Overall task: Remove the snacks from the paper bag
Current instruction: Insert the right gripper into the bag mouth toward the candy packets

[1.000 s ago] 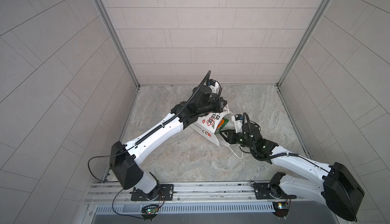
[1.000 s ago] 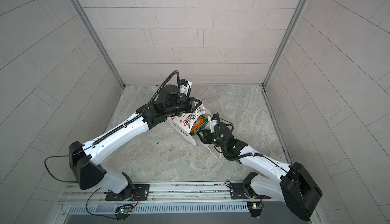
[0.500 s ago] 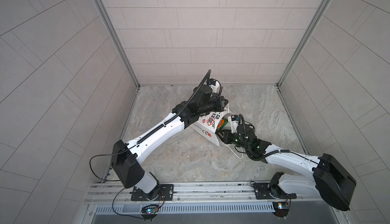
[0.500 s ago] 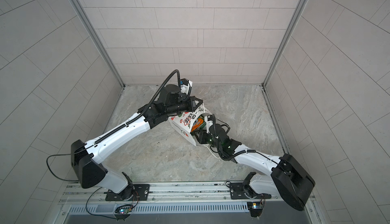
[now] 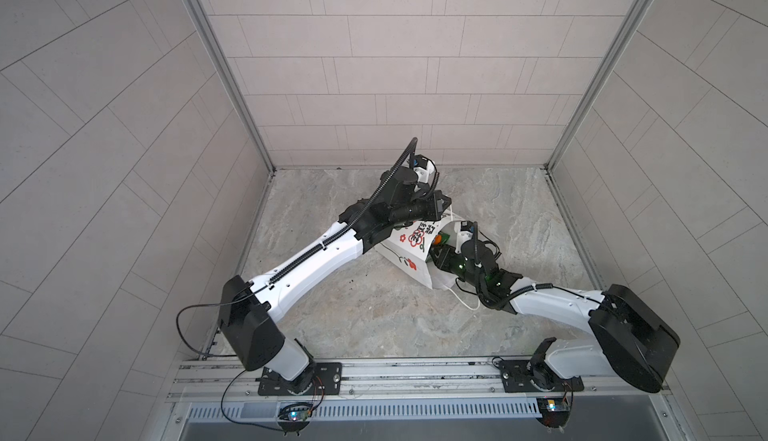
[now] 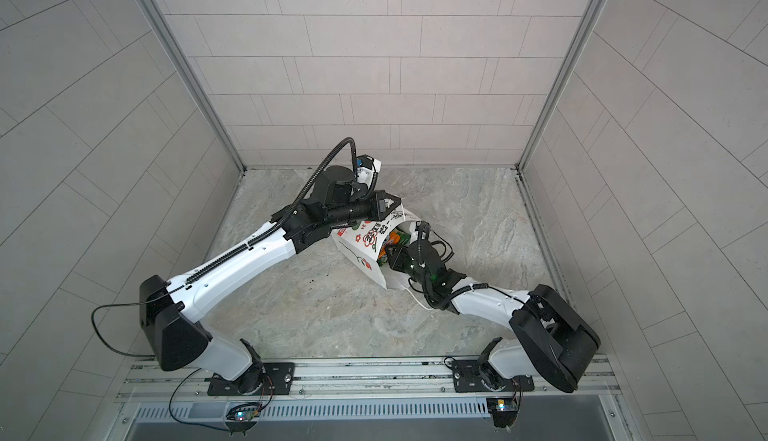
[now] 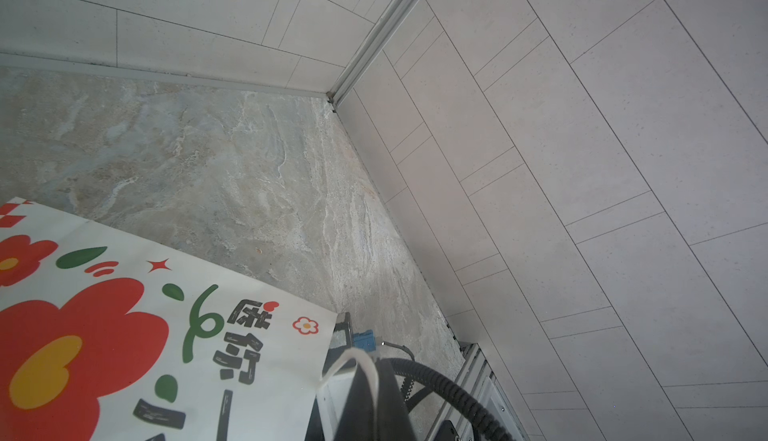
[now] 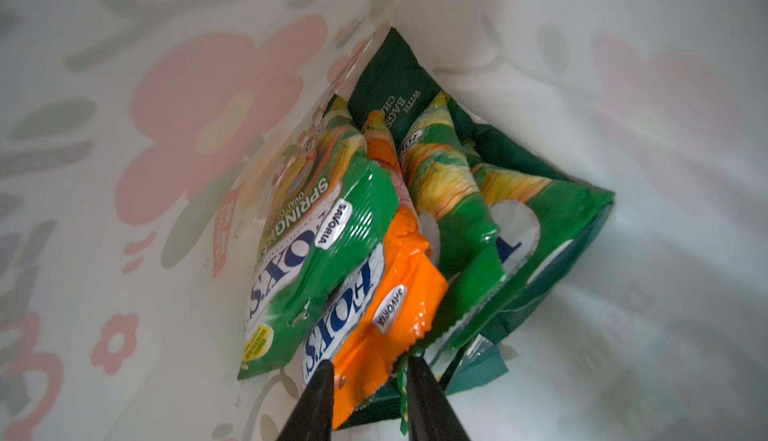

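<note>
The white paper bag [image 5: 409,248] [image 6: 365,248] with red flowers leans over on the floor, its mouth facing my right arm. My left gripper [image 5: 446,206] [image 6: 392,206] [image 7: 365,360] is shut on the bag's white cord handle [image 7: 345,362] at the upper rim. My right gripper [image 8: 370,366] is inside the bag, open, its two fingers on either side of the near end of the orange packet [image 8: 386,314]. Beside that packet lie green packets [image 8: 316,243] [image 8: 453,218], and behind them the dark green crisp bag [image 8: 390,81]. In both top views, orange and green show at the bag's mouth [image 5: 437,240] [image 6: 397,236].
The bag's other cord handle [image 5: 465,302] trails on the marble floor [image 5: 374,314] under my right forearm. Tiled walls close the floor on three sides. The metal rail [image 5: 374,376] with the arm bases runs along the front.
My right gripper has pushed further into the bag's mouth and its jaws have narrowed around the orange packet. The left arm and the bag have stayed put.
</note>
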{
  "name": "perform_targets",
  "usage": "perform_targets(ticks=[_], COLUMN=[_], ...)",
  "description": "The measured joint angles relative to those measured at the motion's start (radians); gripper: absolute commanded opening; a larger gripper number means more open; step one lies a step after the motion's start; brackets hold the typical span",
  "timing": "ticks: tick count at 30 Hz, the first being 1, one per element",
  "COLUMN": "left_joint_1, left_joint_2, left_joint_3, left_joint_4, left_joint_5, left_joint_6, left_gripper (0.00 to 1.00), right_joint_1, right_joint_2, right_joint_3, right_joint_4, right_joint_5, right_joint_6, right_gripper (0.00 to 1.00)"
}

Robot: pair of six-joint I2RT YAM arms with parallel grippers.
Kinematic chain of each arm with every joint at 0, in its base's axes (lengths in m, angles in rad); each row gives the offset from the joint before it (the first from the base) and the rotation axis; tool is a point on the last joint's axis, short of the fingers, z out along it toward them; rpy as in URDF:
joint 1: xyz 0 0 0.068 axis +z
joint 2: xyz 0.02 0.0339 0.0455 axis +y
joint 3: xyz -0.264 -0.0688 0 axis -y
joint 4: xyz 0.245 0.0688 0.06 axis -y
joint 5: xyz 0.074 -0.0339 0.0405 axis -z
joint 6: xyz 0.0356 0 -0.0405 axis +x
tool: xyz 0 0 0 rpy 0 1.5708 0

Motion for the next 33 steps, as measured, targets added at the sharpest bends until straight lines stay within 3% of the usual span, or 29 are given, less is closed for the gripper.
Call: perform_targets(ticks=[33], left_joint_1=[-0.006], left_joint_2=[0.0], left_joint_3=[0.002], left_joint_4=[0.0], left_joint_5=[0.015], left_joint_6=[0.008], left_gripper=[0.0], right_joint_1=[-0.048], right_joint_2=[0.114], right_joint_3=[0.133], right_joint_4=[-0.056], right_joint_5=[-0.003], right_joint_6=[0.067], right_gripper=[0.2])
